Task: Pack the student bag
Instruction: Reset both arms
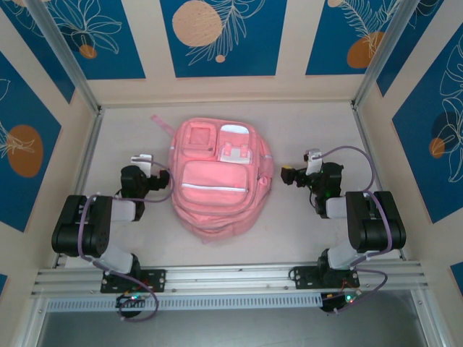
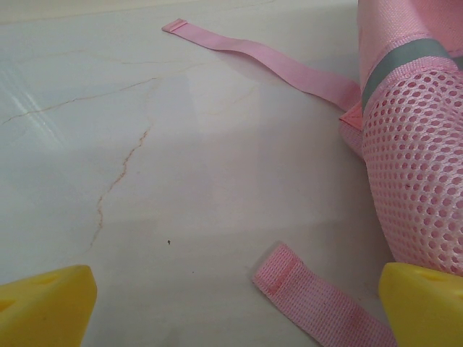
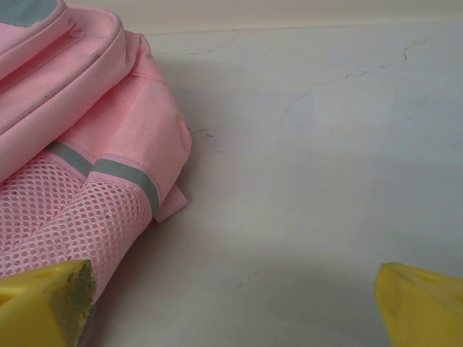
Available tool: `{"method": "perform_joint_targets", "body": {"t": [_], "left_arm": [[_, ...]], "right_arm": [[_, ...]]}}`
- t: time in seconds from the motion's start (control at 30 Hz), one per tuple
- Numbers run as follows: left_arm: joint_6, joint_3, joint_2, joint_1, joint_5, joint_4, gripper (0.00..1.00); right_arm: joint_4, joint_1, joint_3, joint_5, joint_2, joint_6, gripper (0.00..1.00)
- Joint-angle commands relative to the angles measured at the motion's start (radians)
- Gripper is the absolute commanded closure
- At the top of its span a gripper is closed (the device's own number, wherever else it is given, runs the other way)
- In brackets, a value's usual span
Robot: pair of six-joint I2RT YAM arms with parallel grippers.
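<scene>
We see the large soft pink fabric backpack [image 1: 217, 181] lying flat in the middle of the pale marble-patterned table [image 1: 311, 238], with its front pockets facing up, between the two arms. The left gripper [image 2: 233, 307] is low over the table, just beside the bag's pink mesh side pocket [image 2: 419, 173]. Its yellow fingertips [image 2: 43, 303] are spread wide and grasp nothing, and a short pink webbing strap [image 2: 318, 300] lies between them. The right gripper [image 3: 233, 303] is near the other mesh side of the bag, and its jaws also stand wide apart and empty. A long thin pink strap [image 2: 268, 61] lies flat on the table.
</scene>
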Motion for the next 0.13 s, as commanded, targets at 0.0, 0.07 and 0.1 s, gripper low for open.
{"method": "perform_joint_targets", "body": {"t": [0.0,0.07,0.1], "left_arm": [[0.012,0.021,-0.001,-0.011,-0.007,0.023,0.00],[0.011,0.016,-0.003,-0.011,-0.007,0.029,0.00],[0.011,0.016,-0.005,-0.012,-0.007,0.028,0.00]], "right_arm": [[0.021,-0.005,0.005,-0.018,-0.011,-0.023,0.01],[0.020,-0.005,0.006,-0.018,-0.011,-0.024,0.01],[0.020,-0.004,0.005,-0.018,-0.012,-0.024,0.01]]}}
